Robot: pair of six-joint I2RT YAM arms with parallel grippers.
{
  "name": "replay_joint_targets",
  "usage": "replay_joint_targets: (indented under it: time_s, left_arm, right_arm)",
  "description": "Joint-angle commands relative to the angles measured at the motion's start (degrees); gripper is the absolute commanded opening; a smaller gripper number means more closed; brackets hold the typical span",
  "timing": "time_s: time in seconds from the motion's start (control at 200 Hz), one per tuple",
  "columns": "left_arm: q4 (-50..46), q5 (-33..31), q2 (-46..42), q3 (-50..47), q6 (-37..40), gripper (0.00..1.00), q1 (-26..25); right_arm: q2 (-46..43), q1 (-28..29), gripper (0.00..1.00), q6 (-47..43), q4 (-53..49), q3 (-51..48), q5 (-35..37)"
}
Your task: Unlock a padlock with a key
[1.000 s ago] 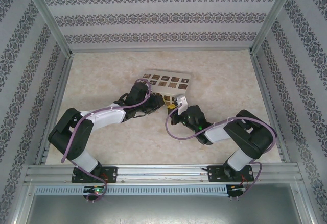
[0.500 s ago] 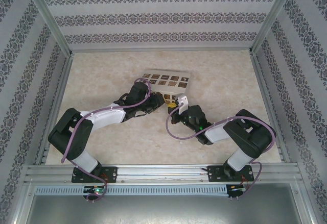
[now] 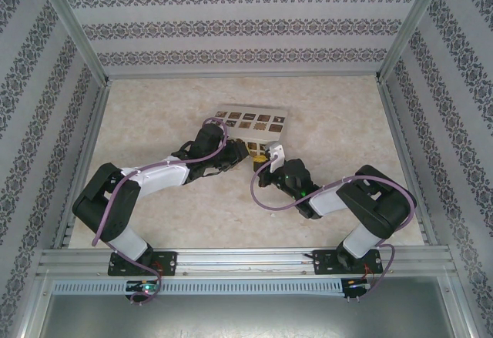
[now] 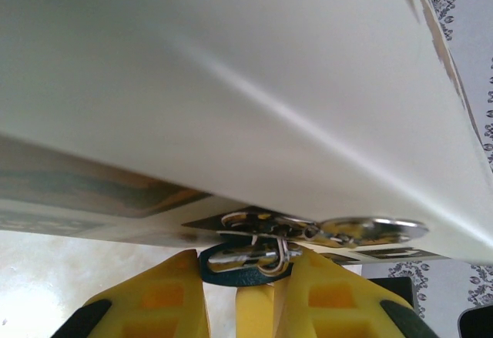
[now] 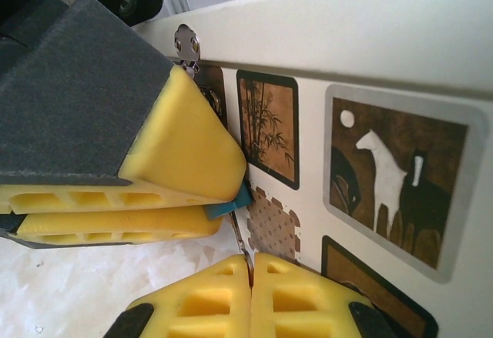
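The tiny blue padlock [image 4: 231, 278] sits between my left gripper's [image 4: 246, 261] yellow fingers, which are shut on its body. Its silvery shackle [image 4: 281, 255] hangs from the metal hasp on the cream box [image 4: 231, 84]. In the right wrist view a blue corner of the padlock [image 5: 231, 203] pokes out from the left gripper's fingers [image 5: 177, 145]. My right gripper [image 5: 252, 266] is shut on the thin metal key [image 5: 240, 239], whose tip reaches up to that corner. From above, both grippers [image 3: 243, 152] [image 3: 266, 155] meet at the box's near edge.
The cream box [image 3: 254, 120] with dark picture squares lies mid-table, its printed side [image 5: 385, 176] close beside my right fingers. Patterned walls and metal frame posts [image 3: 73, 26] enclose the pale table [image 3: 339, 115].
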Motion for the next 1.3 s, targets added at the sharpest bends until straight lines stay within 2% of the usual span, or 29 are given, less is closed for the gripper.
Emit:
replay_joint_targets:
  time_s: [0.0,0.57,0.894,1.299]
  left_arm:
    - [2.42,6.09,-1.11,2.04,-1.8,0.16,-0.88]
    - [0.88,6.78,-1.94,1.77,-0.51,0.16,-0.88]
    - [0.74,7.51,-2.16,1.79,0.05,0.16,-0.8]
    - [0.65,7.36,-2.34,1.64,0.22,0.16,-0.28]
  right_arm:
    - [0.9,-0.44,0.0,-0.18,5.06,1.94,-2.0]
    - [1.63,-0.99,0.0,-3.5,5.99,3.75,-4.98]
    - [3.42,-3.66,0.0,0.31,5.58,5.42,-14.47]
    - [2.8,-4.14,0.0,-1.67,2.03,4.32,-11.68]
